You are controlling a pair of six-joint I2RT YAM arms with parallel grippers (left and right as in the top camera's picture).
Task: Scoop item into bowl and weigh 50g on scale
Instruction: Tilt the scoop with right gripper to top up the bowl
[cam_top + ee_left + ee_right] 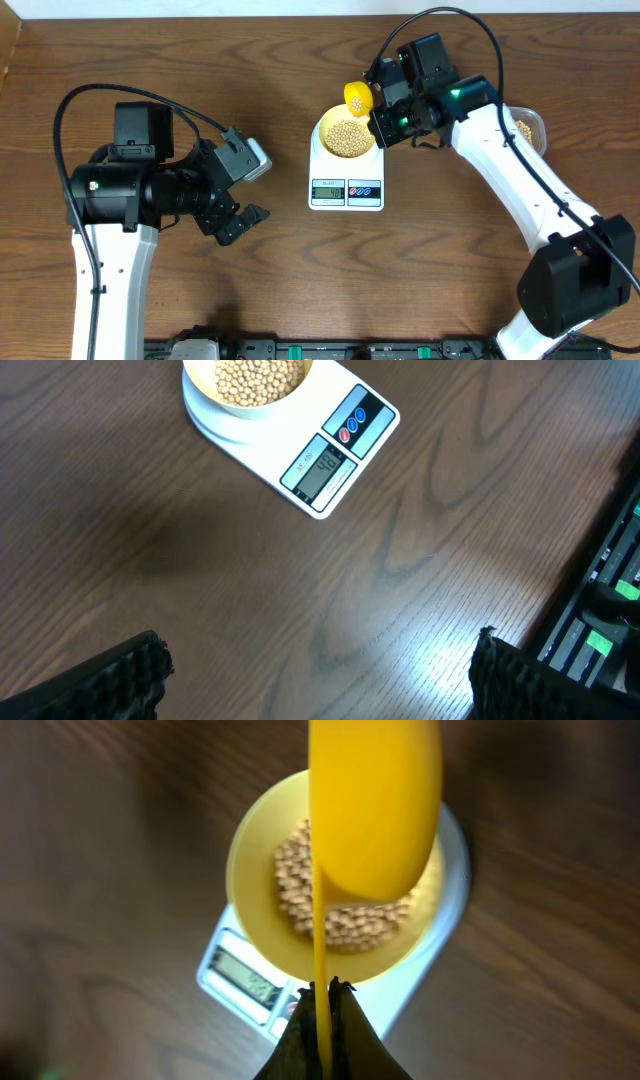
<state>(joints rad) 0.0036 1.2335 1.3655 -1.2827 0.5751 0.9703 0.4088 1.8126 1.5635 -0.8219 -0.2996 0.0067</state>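
Upper middle of the overhead frame, the scale point(346, 190) is sitting on the counter point(200, 60) with the bowl point(325, 128) resting on its round top. Beans point(348, 138) are lying in a pile inside the bowl. The right hand point(385, 108) is clenching the handle of a yellow spoon point(358, 97), which is hanging over the bowl's upper right rim. In the right wrist view the spoon point(375, 810) is covering part of the beans point(300, 890), its handle running down between the closed fingers point(345, 1020). Whether the spoon is carrying anything is not showing. The left hand point(250, 190) is hovering at middle left, released and holding nothing, well apart from the scale. Its wrist view is showing both fingers point(100, 680) spread wide at the bottom corners. The scale's display point(322, 468) is lit, and the digits read 48. A clear tub point(532, 125) is peeking out behind the right arm.
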